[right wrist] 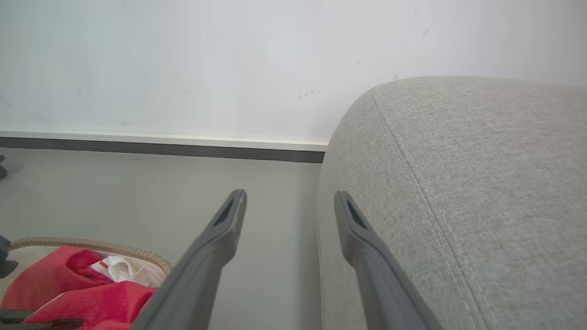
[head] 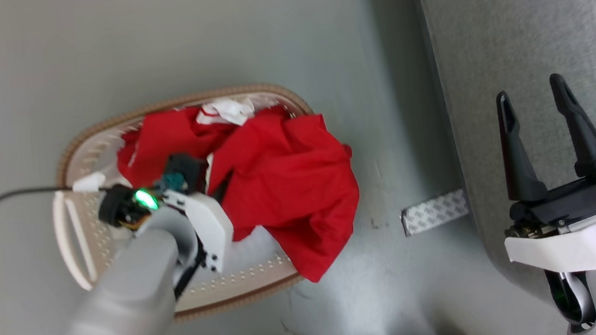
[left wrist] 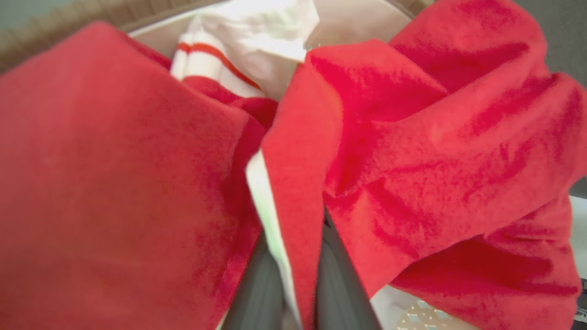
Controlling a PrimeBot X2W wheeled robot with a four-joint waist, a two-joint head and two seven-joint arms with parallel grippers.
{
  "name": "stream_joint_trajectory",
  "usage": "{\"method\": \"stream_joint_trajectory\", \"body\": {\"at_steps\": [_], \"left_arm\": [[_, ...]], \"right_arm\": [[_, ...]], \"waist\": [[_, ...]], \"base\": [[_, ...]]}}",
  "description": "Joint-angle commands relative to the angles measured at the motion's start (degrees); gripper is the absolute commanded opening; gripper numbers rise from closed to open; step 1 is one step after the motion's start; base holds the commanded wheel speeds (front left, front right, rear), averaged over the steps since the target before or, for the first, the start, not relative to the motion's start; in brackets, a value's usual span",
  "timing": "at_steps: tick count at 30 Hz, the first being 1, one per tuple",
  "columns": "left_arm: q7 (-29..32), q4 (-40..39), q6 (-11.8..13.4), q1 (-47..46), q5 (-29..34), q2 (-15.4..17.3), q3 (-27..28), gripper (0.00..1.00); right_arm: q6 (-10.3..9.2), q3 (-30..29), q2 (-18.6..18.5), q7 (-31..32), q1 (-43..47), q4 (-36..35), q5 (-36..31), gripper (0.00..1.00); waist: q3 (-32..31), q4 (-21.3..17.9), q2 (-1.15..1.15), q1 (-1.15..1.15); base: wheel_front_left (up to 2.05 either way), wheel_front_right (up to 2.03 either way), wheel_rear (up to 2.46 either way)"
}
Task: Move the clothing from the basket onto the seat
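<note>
your left gripper [head: 187, 170] is down in the basket [head: 80, 221], buried in the clothing [head: 288, 179]. in the left wrist view its two dark fingers [left wrist: 341, 284] sit tight on either side of a red fold w/ a white stripe – clamped on the clothing [left wrist: 412, 137], fingertips hidden under fabric. a white piece [left wrist: 257, 36] w/ thin red lines lies beyond the fold, against the basket wall.

the clothing is mostly inside the basket, but one big red flap hangs over the brown rim on the side nearer the seat [head: 524, 14] and sticks out above the floor [head: 154, 39]. none of it is on the seat.

your right gripper [head: 531, 89] is up by the seat's edge, jaws spread wide w/ nothing between them. in the right wrist view the right gripper [right wrist: 291, 196] points at the wall [right wrist: 229, 68]: one finger over the floor, the other along the seat's [right wrist: 481, 183] rounded side. basket [right wrist: 91, 243] and clothing [right wrist: 69, 293] show at lower left – well apart from this gripper.

a patterned tape strip [head: 433, 212] lies on the floor btwn basket and seat, touching the seat's base.
</note>
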Motion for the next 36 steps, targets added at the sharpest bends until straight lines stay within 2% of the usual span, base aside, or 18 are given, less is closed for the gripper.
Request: {"method": "stream_joint_trajectory", "body": {"at_steps": [1,10,11,18,22,30,36], "left_arm": [[-0.89,-1.20,0.11,2.03,-1.21,0.37,-0.40,0.00],[-2.03,-11.81,0.11,10.21,-8.82,3.02,0.40,0.00],[-2.03,-11.81,0.11,10.21,-8.82,3.02,0.40,0.00],[-2.06,-23.64,0.87,16.31,-12.21,6.57,2.37,0.00],[-1.01,-32.13,3.56,18.44,-12.82,9.39,2.98,0.00],[3.91,-51.37,10.81,20.04,-13.39,16.04,5.18,0.00],[6.43,-59.48,15.03,17.94,-13.44,19.78,8.07,0.00]], "right_arm": [[-0.12,0.18,-0.03,-0.04,-0.37,0.79,0.25,1.00],[-0.12,0.66,-0.05,-0.04,1.53,4.37,0.86,1.00],[-0.12,0.66,-0.05,-0.04,1.53,4.37,0.86,1.00],[-0.12,0.58,-0.05,-0.04,5.52,7.28,0.72,1.00],[-0.12,1.04,-0.05,-0.03,7.65,8.63,0.35,1.00],[-0.12,1.98,-0.24,-0.03,10.46,10.54,0.32,1.00],[-0.12,3.61,-0.96,-0.03,12.14,11.94,0.91,1.00]], "waist": [[-3.40,1.14,0.00,0.00],[-17.19,4.06,0.00,0.00],[-17.19,4.06,0.00,0.00],[-28.75,6.24,0.00,0.00],[-33.83,7.03,0.00,0.00],[-40.97,7.59,0.00,0.00],[-44.48,8.07,0.00,0.00]], "base": [[0.00,0.00,0.00],[0.00,0.00,0.00],[0.00,0.00,0.00],[0.00,0.00,0.00],[0.00,0.00,0.00],[0.00,0.00,0.00],[0.00,0.00,0.00]]}}
